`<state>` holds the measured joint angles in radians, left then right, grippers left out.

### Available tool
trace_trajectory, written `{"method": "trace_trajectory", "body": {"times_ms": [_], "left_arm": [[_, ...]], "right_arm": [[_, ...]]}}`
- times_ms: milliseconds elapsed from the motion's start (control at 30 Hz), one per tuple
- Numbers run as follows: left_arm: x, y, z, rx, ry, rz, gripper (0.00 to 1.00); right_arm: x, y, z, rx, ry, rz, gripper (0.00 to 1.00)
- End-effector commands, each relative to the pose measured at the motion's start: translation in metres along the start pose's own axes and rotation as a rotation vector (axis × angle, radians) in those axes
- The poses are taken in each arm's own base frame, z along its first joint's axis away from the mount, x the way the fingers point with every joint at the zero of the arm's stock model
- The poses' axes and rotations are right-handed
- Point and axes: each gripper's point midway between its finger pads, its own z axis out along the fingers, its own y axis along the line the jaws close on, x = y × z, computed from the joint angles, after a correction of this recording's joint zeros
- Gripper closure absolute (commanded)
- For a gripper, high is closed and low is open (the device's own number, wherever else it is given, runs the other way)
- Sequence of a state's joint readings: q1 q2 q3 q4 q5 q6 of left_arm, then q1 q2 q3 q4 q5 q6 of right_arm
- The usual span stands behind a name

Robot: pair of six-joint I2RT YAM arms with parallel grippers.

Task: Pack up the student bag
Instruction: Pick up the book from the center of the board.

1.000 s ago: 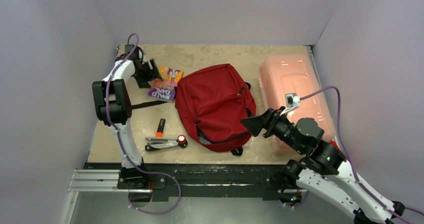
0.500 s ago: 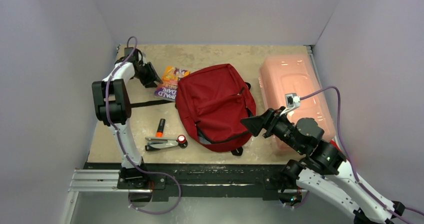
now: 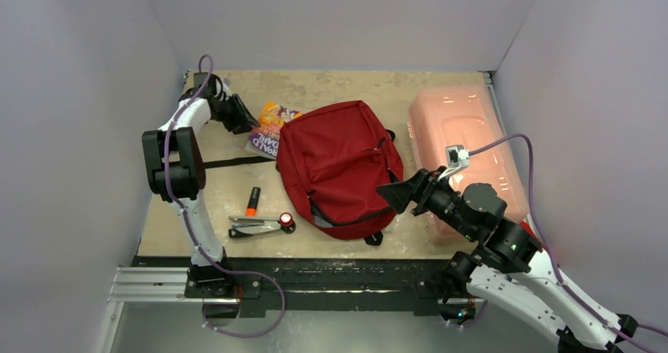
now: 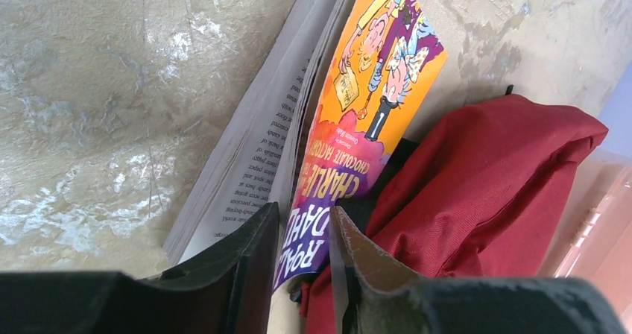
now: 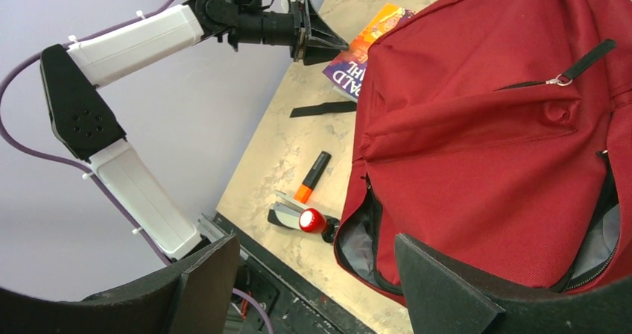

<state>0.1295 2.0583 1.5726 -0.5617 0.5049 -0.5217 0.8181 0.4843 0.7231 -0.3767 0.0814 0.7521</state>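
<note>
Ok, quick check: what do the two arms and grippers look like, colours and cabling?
The left arm and right arm have white links joined by black joint housings. A purple cable runs along each; a small white connector sits near the right wrist. The left gripper and right gripper have matte black, wedge-shaped fingers.

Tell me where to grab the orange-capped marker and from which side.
Grip the marker across the middle of its black barrel, coming straight down from above. It lies flat on the table, with bare surface along both long sides to close on.
</note>
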Motion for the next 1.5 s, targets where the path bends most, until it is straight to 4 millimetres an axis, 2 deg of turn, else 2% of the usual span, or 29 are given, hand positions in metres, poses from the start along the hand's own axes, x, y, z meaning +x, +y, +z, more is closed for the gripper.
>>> {"method": "trace_trajectory", "body": {"times_ms": [0, 333, 433, 467, 567, 733, 967, 1133, 1333, 1467], "left_arm": [[0.009, -0.006, -0.002, -0.010, 0.046, 0.021, 0.70], [0.017, 0.010, 0.003, -0.194, 0.080, 0.125, 0.78], [0.018, 0.009, 0.004, -0.194, 0.084, 0.136, 0.92], [0.017, 0.007, 0.001, -0.192, 0.079, 0.143, 1.00], [0.011, 0.002, -0.011, -0.207, 0.038, 0.168, 1.00], [-0.001, -0.009, -0.043, -0.242, -0.077, 0.196, 1.00], [-0.006, -0.026, -0.094, -0.298, -0.256, 0.189, 1.00], [-0.001, -0.037, -0.124, -0.285, -0.351, 0.202, 1.00], [0.010, -0.056, -0.146, -0.208, -0.379, 0.233, 1.00], [0.021, -0.065, -0.158, -0.164, -0.384, 0.235, 1.00]], "right_arm": [[-0.005, 0.010, 0.003, -0.041, -0.014, 0.007, 0.20], [-0.006, 0.010, 0.002, -0.043, -0.021, 0.007, 0.20], [-0.006, 0.010, 0.003, -0.040, -0.021, 0.004, 0.20], [-0.006, 0.010, 0.004, -0.039, -0.019, 0.002, 0.20], [-0.004, 0.009, 0.009, -0.030, -0.006, -0.008, 0.20], [0.000, 0.013, 0.024, -0.044, 0.021, -0.024, 0.20], [0.005, 0.020, 0.056, -0.045, 0.071, -0.043, 0.21], [-0.003, 0.045, 0.085, -0.108, 0.085, -0.028, 0.22], [-0.003, 0.069, 0.138, -0.183, 0.107, 0.013, 0.22], [-0.003, 0.082, 0.171, -0.215, 0.117, 0.115, 0.19]]}}
